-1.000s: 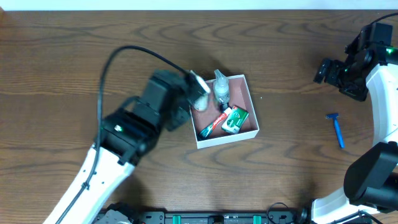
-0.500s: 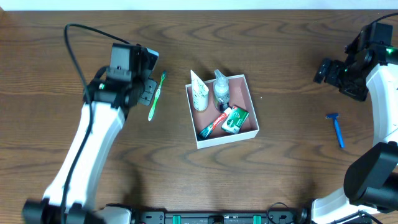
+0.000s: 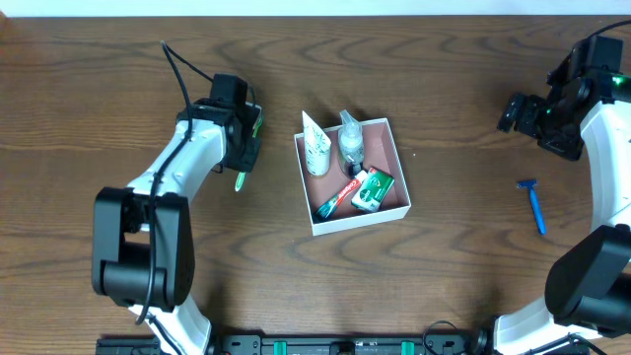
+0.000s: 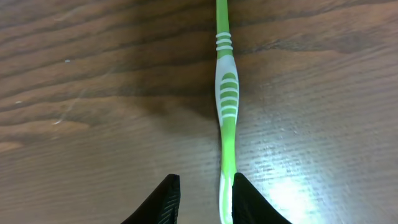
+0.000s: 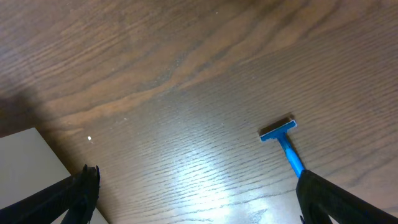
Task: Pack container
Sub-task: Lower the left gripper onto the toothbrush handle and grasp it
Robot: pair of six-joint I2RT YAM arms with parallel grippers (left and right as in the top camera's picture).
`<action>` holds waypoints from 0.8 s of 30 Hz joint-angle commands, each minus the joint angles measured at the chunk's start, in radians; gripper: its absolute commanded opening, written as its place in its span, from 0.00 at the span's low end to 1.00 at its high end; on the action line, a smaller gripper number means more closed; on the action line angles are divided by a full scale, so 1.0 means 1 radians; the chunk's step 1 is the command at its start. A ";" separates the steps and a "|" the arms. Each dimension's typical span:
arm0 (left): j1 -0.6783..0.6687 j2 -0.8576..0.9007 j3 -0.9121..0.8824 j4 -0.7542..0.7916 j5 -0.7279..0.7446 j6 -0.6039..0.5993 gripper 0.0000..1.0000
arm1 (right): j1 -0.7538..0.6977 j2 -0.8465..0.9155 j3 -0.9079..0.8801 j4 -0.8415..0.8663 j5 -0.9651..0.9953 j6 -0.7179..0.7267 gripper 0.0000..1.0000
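White-walled container (image 3: pixel 361 223) (square), slightly skewed

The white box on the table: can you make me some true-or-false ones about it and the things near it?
1. The green toothbrush is inside the container. False: it lies on the table, left of the container.
2. The blue razor lies on the table, outside the container. True.
3. A green-and-white soap box sits in the container. True.
4. The right gripper holds the razor. False: its jaws are open and empty, above the table.
5. The left gripper is at the toothbrush's handle. True.
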State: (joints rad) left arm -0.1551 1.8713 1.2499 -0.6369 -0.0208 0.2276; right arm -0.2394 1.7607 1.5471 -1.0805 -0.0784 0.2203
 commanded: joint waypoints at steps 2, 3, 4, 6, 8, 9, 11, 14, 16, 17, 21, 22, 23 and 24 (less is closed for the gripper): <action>0.003 0.021 0.006 0.032 0.014 -0.024 0.31 | -0.008 0.005 -0.004 0.000 -0.003 0.011 0.99; 0.003 0.026 0.006 0.040 0.014 -0.024 0.32 | -0.008 0.005 -0.004 0.000 -0.003 0.011 0.99; 0.003 0.028 0.006 0.047 0.014 -0.024 0.33 | -0.008 0.005 -0.004 0.000 -0.003 0.011 0.99; 0.003 0.037 0.006 0.059 0.014 -0.024 0.36 | -0.008 0.005 -0.004 0.000 -0.003 0.011 0.99; 0.003 0.045 0.006 0.063 0.014 -0.024 0.37 | -0.008 0.005 -0.004 0.000 -0.003 0.011 0.99; 0.003 0.049 0.006 0.063 0.014 -0.024 0.37 | -0.008 0.005 -0.004 0.000 -0.003 0.011 0.99; 0.003 0.059 0.006 0.063 0.014 -0.024 0.37 | -0.008 0.005 -0.004 0.000 -0.003 0.011 0.99; 0.003 0.072 0.006 0.063 0.014 -0.024 0.37 | -0.008 0.005 -0.004 0.000 -0.003 0.011 0.99; 0.003 0.076 0.006 0.064 0.016 -0.024 0.37 | -0.008 0.005 -0.004 0.000 -0.003 0.011 0.99; 0.003 0.076 0.006 0.064 0.024 -0.024 0.37 | -0.008 0.005 -0.004 0.000 -0.003 0.011 0.99; 0.003 0.076 0.006 0.074 0.045 -0.024 0.37 | -0.008 0.005 -0.004 0.000 -0.003 0.011 0.99; 0.003 0.076 0.006 0.075 0.049 -0.024 0.37 | -0.008 0.005 -0.004 0.000 -0.003 0.011 0.99; 0.004 0.076 0.005 0.076 0.056 -0.024 0.37 | -0.008 0.005 -0.004 0.000 -0.003 0.011 0.99; 0.004 0.076 0.005 0.076 0.061 -0.024 0.37 | -0.008 0.005 -0.004 0.000 -0.003 0.011 0.99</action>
State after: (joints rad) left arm -0.1551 1.9327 1.2499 -0.5659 0.0174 0.2089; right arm -0.2394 1.7607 1.5471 -1.0805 -0.0784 0.2203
